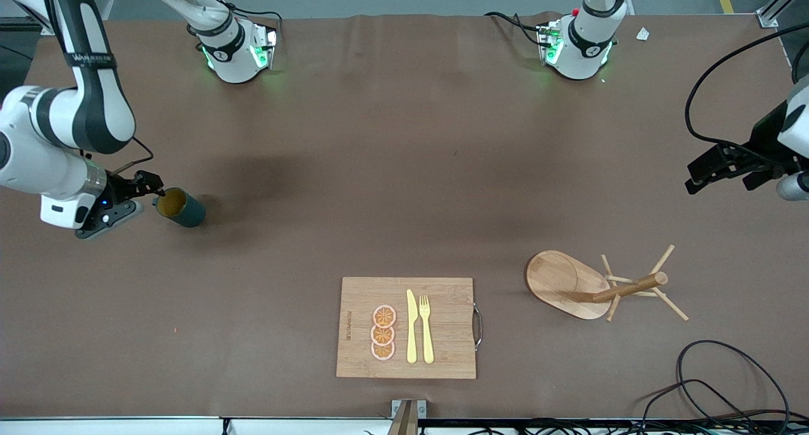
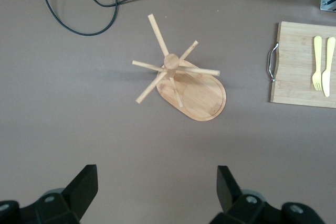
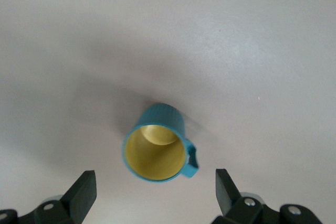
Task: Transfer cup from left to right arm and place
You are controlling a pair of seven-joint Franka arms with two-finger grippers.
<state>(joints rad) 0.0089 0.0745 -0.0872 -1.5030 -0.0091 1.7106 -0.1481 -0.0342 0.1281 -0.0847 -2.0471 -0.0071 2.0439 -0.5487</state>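
The dark teal cup (image 1: 182, 208) with its yellowish inside stands on the brown table toward the right arm's end, mouth up. In the right wrist view the cup (image 3: 156, 151) sits just ahead of the fingertips, its loop handle toward one finger. My right gripper (image 1: 153, 191) hangs open well above the cup, with nothing between its fingers (image 3: 84, 188). My left gripper (image 1: 695, 177) waits in the air over the left arm's end of the table, open and empty (image 2: 157, 182).
A wooden peg rack (image 1: 594, 286) on an oval base stands toward the left arm's end, also under the left wrist as rack (image 2: 184, 80). A cutting board (image 1: 442, 359) with yellow knife, fork and three orange slices lies near the front edge. Black cables (image 1: 714, 391) trail at the corner.
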